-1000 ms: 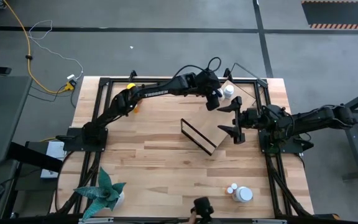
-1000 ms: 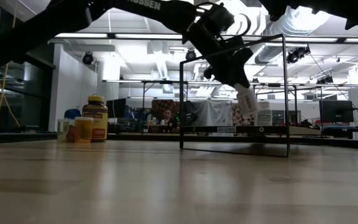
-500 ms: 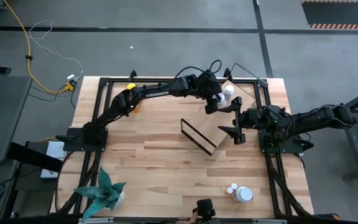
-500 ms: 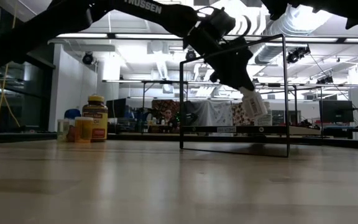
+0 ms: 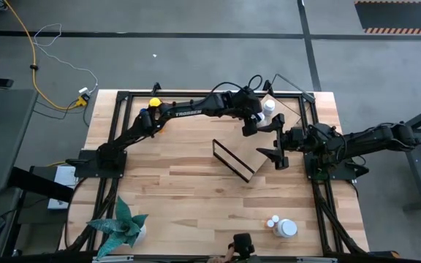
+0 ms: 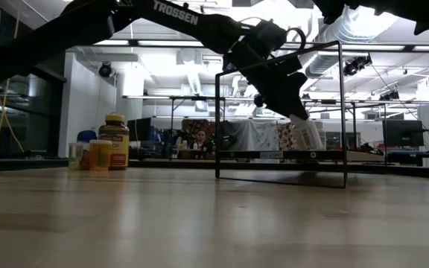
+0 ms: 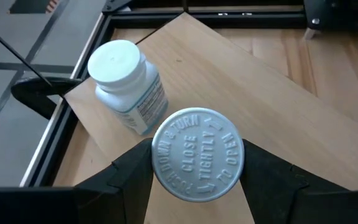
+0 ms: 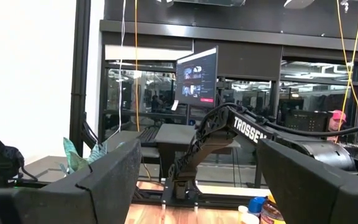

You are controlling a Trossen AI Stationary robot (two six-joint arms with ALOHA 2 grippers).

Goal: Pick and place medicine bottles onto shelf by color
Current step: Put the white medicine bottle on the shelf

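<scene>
In the left wrist view the held white bottle [image 7: 197, 154] shows only its cap; its body is hidden below, and the dark fingers [image 7: 131, 176] gripping it run off the picture's edge. From above, this bottle is partly visible at the left gripper's fingers, over the shelf [image 5: 265, 139]. Small bottles [image 6: 99, 152] well apart from the shelf in the low view are too small to read, but their colours are clear
</scene>
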